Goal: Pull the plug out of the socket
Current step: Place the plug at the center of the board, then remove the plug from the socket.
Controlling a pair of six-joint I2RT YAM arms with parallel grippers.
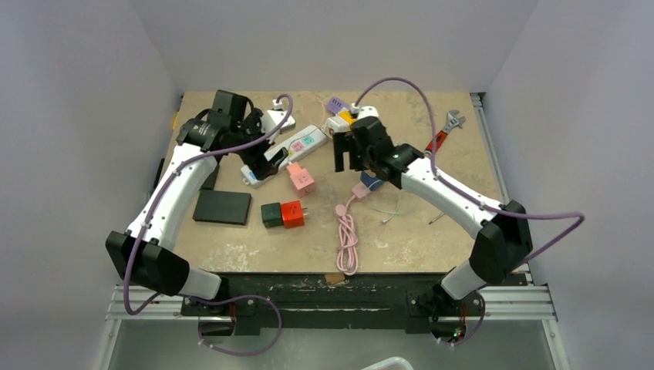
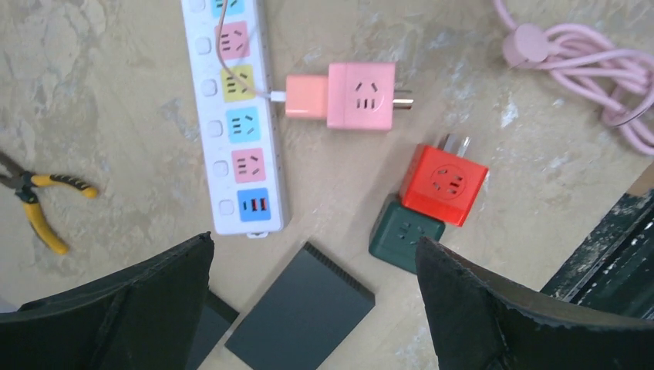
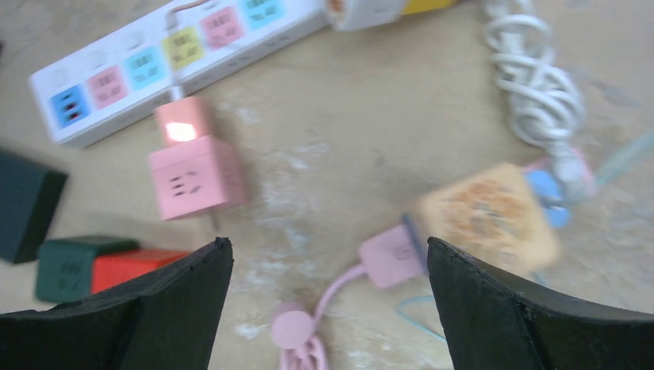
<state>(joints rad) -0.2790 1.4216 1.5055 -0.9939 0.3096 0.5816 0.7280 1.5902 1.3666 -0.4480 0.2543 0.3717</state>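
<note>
A white power strip (image 2: 235,116) with coloured sockets lies on the table. Beside it lies a pink cube socket (image 2: 361,96) with its prongs bare and a salmon plug (image 2: 306,96) pushed into its other side. A thin white lead runs from that plug across the strip. My left gripper (image 2: 314,243) hangs open above the strip's end, holding nothing. My right gripper (image 3: 329,243) is open over a pink cable plug (image 3: 391,254), which lies against a patterned yellow cube (image 3: 488,216). Blur hides whether that plug is seated in the cube.
A red cube (image 2: 445,183) and a green cube (image 2: 405,235) sit joined near a flat dark box (image 2: 301,316). The coiled pink cable (image 1: 347,239) lies toward the front edge. Yellow-handled pliers (image 2: 38,204), a coiled white cable (image 3: 532,85) and a red-handled wrench (image 1: 443,131) lie around.
</note>
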